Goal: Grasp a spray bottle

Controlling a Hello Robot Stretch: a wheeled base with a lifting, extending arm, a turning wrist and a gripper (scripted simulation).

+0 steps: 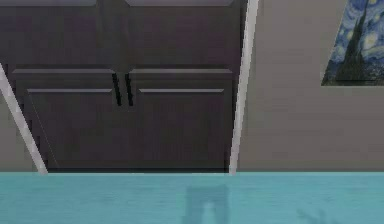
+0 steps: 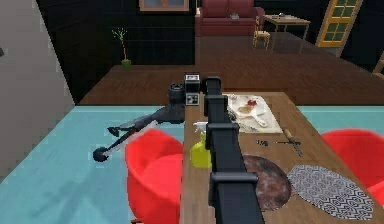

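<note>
My arm rises as a dark bar over a wooden table. At its far end are two white marked squares and the gripper's dark body. The thin fingers reach down and to the left, so the gripper ends over bare teal floor and holds nothing. A small yellow-green spray bottle stands on the table right against the arm's left side; its trigger head is white.
Red chairs flank the table, which bears white dishes and round mats. Farther out are a red sofa and a plant. Ahead is a dark double door, with a painting on the grey wall.
</note>
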